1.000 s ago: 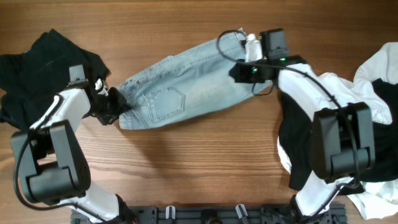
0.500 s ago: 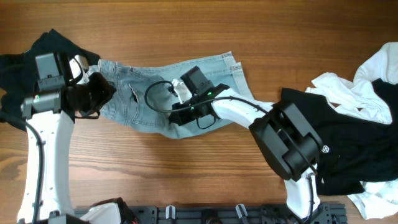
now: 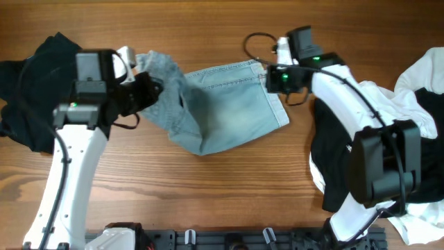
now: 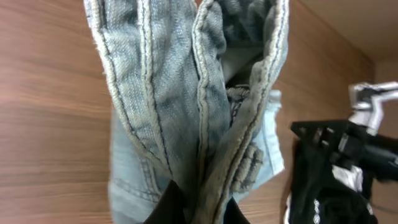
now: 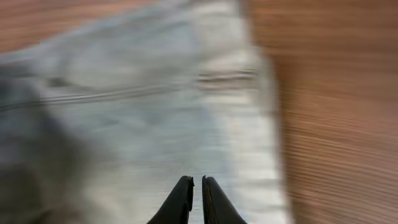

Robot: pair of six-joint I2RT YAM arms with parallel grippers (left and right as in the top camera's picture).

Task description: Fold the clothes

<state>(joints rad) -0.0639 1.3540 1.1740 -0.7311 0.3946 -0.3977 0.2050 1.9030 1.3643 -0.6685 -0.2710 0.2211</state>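
Light blue denim jeans [image 3: 232, 111] lie mid-table, bunched and doubled over at their left end. My left gripper [image 3: 148, 92] is shut on the thick waistband seam and holds that end raised; in the left wrist view the denim folds [image 4: 186, 93] hang between my fingers [image 4: 199, 202]. My right gripper [image 3: 269, 78] is at the jeans' upper right corner. In the blurred right wrist view its fingers [image 5: 197, 182] are shut with nothing between them, just above the flat denim [image 5: 155, 112].
A black garment [image 3: 31, 76] lies heaped at the left edge. A pile of black and white clothes [image 3: 402, 104] fills the right side, under my right arm. Bare wooden table [image 3: 208, 187] runs along the front.
My left gripper has carried the waistband up and to the right, doubling the jeans over. My right gripper has moved from the middle of the jeans to their upper right corner.
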